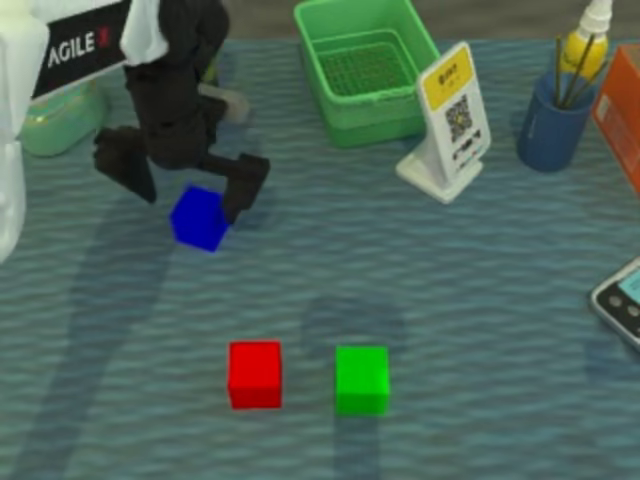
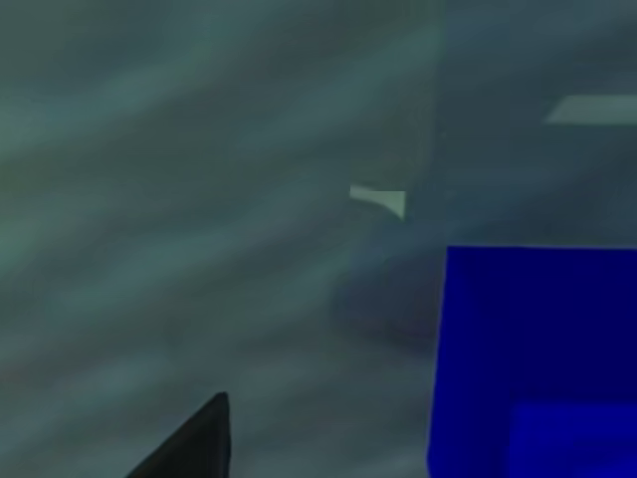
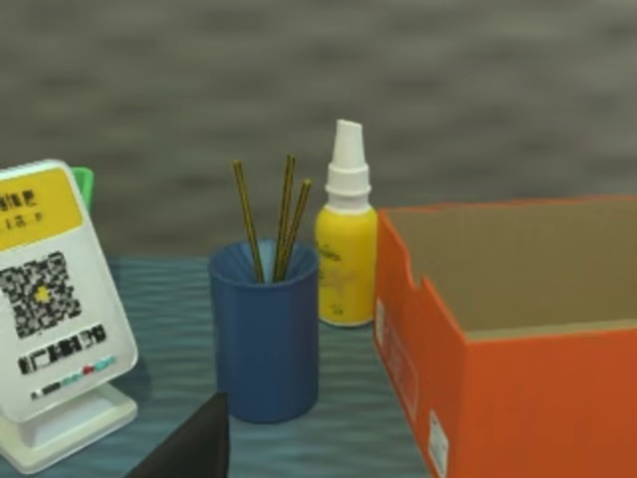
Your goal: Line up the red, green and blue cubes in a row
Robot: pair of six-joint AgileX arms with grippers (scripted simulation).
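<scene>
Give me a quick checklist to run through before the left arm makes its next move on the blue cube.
1. Left gripper over the blue cube: ok, its fingers stand wide apart at the cube's far side, in the top view.
2. Blue cube gripped: not ok, the fingers are spread and not closed on it.
3. Red cube and green cube set side by side: ok, they stand apart near the front edge, level with each other.
4. Free spot to the left of the red cube: ok, bare table there.
5. Right arm out of the way: ok, it is absent from the top view; its wrist camera faces the pen cup.
</scene>
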